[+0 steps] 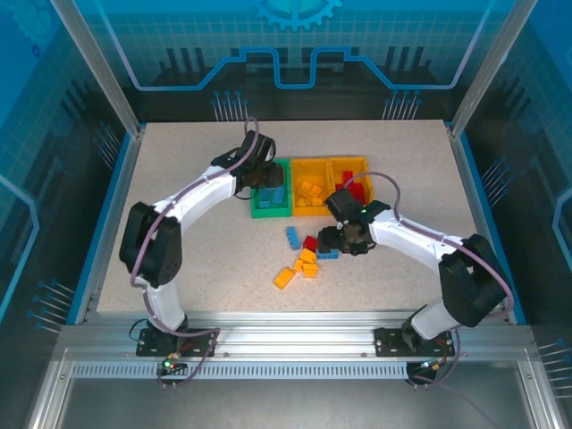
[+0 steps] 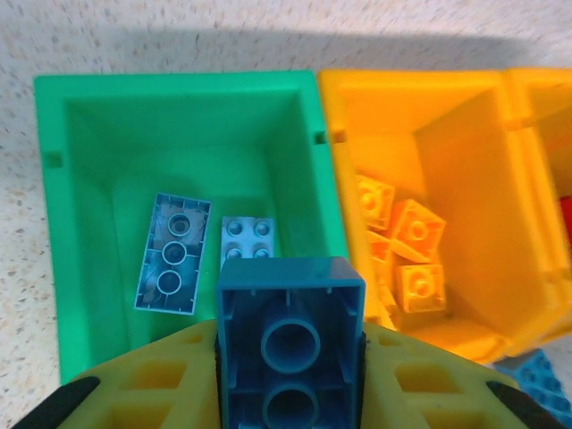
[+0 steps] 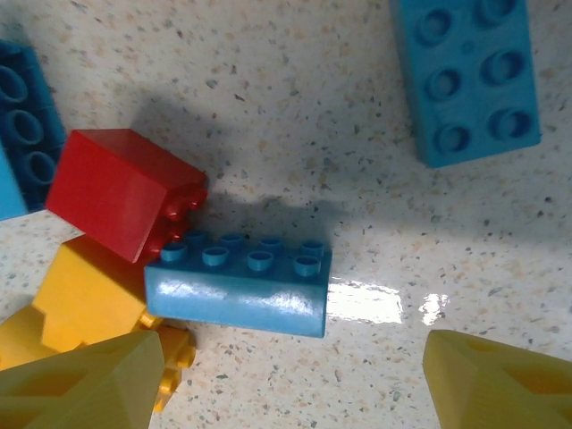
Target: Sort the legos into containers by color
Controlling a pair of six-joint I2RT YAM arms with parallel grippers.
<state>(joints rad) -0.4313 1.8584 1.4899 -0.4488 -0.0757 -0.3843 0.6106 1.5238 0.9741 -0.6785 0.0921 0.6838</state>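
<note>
Legos (image 1: 307, 261), small studded plastic bricks in red, blue and yellow, lie loose on the speckled surface (image 1: 179, 152). The left jaws clamp a dark blue brick (image 2: 290, 357) above the green rectangular plastic bin (image 2: 89, 179). The right jaws gape wide, empty, over a light blue brick (image 3: 239, 281) on the surface.
</note>
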